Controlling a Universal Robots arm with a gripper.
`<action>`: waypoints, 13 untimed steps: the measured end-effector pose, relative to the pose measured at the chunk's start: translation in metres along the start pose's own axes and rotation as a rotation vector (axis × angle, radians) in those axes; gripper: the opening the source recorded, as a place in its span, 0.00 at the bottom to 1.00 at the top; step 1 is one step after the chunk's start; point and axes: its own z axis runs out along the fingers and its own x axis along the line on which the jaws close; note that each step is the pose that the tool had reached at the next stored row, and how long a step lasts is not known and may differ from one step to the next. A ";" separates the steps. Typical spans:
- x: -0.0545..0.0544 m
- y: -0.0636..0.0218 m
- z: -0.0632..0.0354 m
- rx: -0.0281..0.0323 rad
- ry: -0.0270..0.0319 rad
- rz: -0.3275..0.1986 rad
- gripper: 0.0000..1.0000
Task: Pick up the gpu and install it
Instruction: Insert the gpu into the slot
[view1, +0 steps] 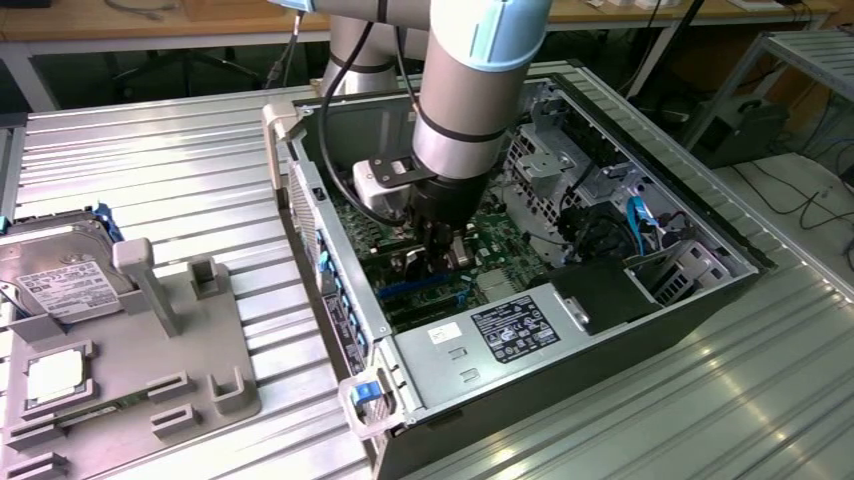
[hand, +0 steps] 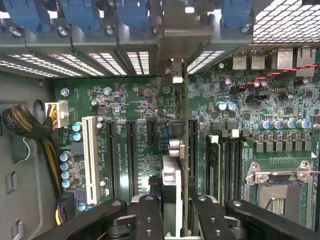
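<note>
The gripper (hand: 175, 212) is clenching the gpu (hand: 176, 165) edge-on between its 2 fingers (hand: 149, 216), holding it upright over the motherboard (hand: 135, 110) slots inside the open computer case (view1: 441, 375), with the rear vent brackets (hand: 110, 57) beyond.

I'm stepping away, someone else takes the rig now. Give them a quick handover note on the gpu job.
Claw: shut on the gpu, held edge-on.
Position: the arm reaches down inside the open computer case, with the gpu over the motherboard slots.
Done: the gpu is picked up and brought into the case.
Left: seating it; whether its edge is in a slot can't be told.
</note>
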 end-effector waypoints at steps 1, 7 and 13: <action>0.000 0.0000 0.0002 0.0000 0.0000 0.000 0.28; 0.000 0.0002 0.0037 0.0000 -0.0002 0.000 0.28; 0.000 0.0011 0.0061 -0.0001 0.0001 0.000 0.28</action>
